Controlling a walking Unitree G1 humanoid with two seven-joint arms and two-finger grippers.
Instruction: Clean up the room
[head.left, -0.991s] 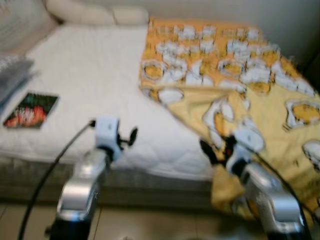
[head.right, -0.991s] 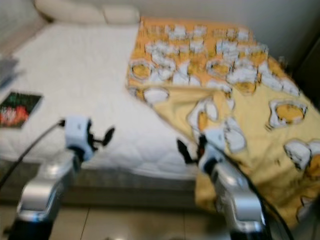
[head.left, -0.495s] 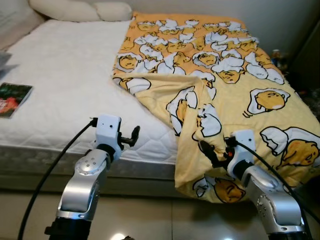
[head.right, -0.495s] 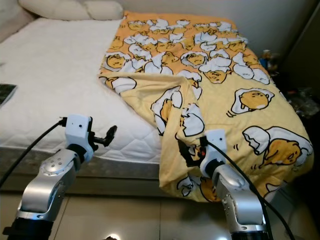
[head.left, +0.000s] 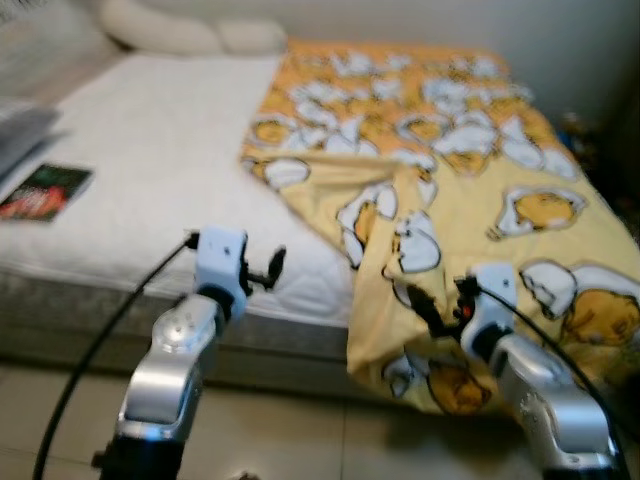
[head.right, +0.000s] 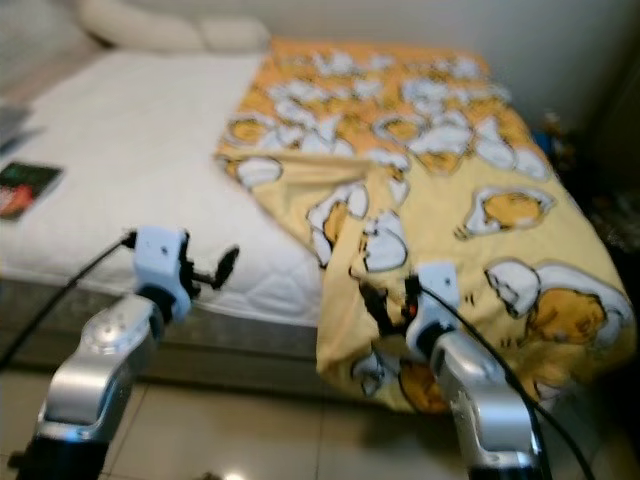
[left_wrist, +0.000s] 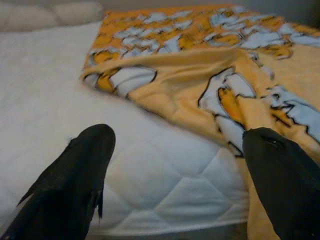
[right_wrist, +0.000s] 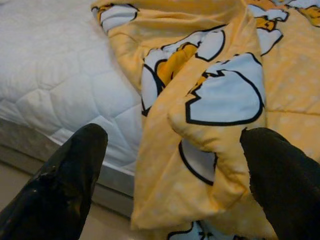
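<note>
A white mattress (head.left: 160, 170) fills the left of the room I'm looking into, a book (head.left: 45, 192) lying at its far left. My left gripper (head.left: 268, 270), fingers spread apart, hovers near the mattress edge. Right of it, the yellow blanket (head.left: 480, 190) runs near to far, rumpled. My right gripper (head.left: 425, 310), also apart, sits just before the hanging fold, so it's nearer.

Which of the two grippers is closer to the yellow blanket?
The right gripper. Its open fingers point at the bunched fold of the yellow blanket hanging over the bed edge. The left gripper, also open, faces bare white mattress instead.
</note>
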